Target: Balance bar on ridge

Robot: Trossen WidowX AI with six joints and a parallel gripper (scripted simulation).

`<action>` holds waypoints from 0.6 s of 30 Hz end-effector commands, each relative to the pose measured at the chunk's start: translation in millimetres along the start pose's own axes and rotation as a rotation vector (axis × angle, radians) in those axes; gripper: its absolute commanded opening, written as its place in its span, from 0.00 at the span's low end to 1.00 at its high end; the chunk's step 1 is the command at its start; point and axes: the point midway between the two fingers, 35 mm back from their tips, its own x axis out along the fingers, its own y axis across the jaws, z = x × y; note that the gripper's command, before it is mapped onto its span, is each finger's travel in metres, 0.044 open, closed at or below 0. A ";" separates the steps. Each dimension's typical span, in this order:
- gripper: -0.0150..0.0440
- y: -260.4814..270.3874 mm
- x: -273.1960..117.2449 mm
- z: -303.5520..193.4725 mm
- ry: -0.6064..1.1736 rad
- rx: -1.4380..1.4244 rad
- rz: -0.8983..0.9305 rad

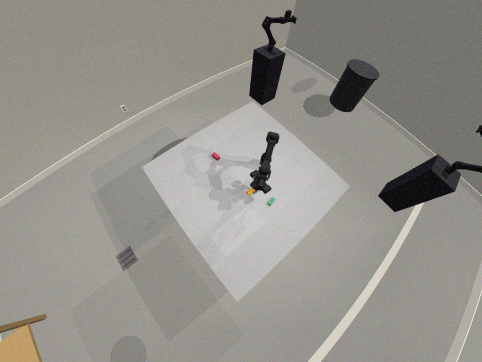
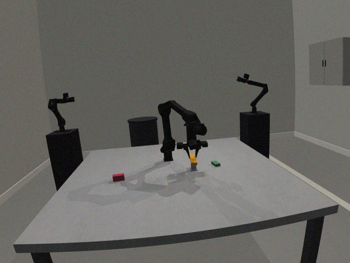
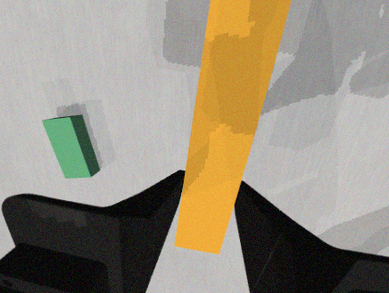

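The orange bar [image 1: 250, 191] [image 2: 193, 162] [image 3: 232, 89] lies over the small grey-blue ridge [image 2: 193, 168], clear of the table [image 1: 238, 272] [image 2: 141, 215] at its near end. It looks about level, but its far end is partly hidden by the fingers. The ridge is out of sight under the bar in the wrist view. My gripper [image 2: 192, 156] [image 3: 210, 180] points down around the bar's end away from the exterior camera. Its fingers are slightly open, one on each side of the bar, with hardly any gap. In the top view the arm hides the fingertips.
A green block [image 1: 271, 201] [image 2: 215, 163] [image 3: 67, 147] lies on the table near the ridge. A red block [image 1: 215, 156] [image 2: 118, 177] lies farther off on the other side. Two other arms stand on dark pedestals beyond the table. Arm shadows cross the tabletop.
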 end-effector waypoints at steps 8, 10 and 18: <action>0.55 0.0 0.0 0.0 0.000 0.000 0.000; 0.55 0.0 0.0 0.0 0.000 0.000 0.000; 0.57 0.0 0.0 0.0 0.000 0.000 0.000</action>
